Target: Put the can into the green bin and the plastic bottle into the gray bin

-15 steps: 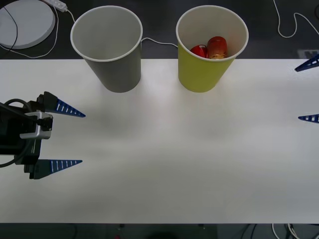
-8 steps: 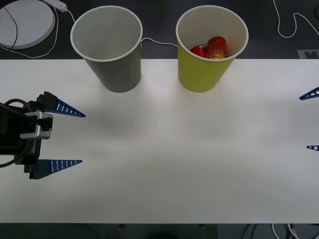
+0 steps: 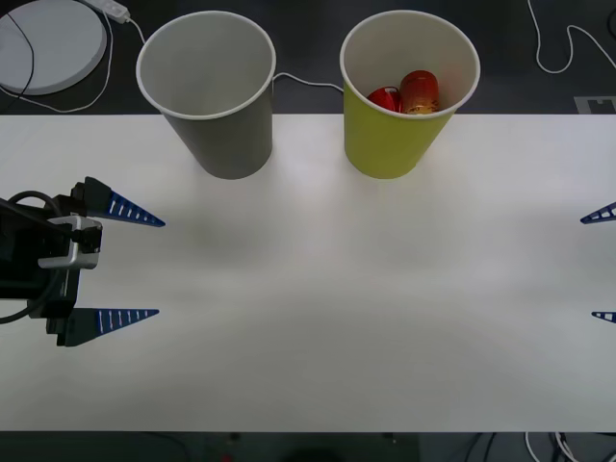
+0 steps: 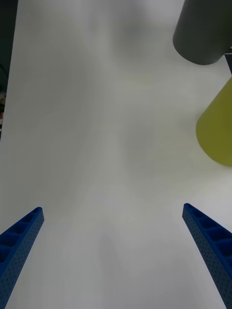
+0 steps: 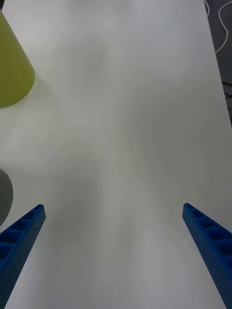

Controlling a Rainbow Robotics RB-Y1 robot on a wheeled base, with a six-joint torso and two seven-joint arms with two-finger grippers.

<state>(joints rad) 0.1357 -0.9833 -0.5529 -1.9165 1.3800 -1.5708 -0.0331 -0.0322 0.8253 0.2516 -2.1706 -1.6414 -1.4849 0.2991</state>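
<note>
The green bin (image 3: pixel 404 135) stands at the back right of the white table (image 3: pixel 337 289). Inside it lies the can (image 3: pixel 420 91), red with a gold band, next to a second red can (image 3: pixel 384 98). The gray bin (image 3: pixel 217 115) stands to its left, and the part of its inside that I see is bare. The plastic bottle is out of view. My left gripper (image 3: pixel 159 268) hovers open over the table's left side, holding nothing. My right gripper (image 3: pixel 602 266) is open at the right edge. The right wrist view has both bins, gray (image 4: pixel 203 29) and green (image 4: pixel 217 130), far beyond the gripper (image 4: pixel 112 208).
A white round disc (image 3: pixel 48 43) with a cable lies on the dark floor at the back left. Another white cable (image 3: pixel 568 48) trails at the back right. The left wrist view catches the green bin (image 5: pixel 12 67) and a sliver of the gray bin (image 5: pixel 4 198).
My right gripper has drawn back toward the right edge and nearer the table's front, so only its fingertips remain in the front view. The left arm and both bins have not moved.
</note>
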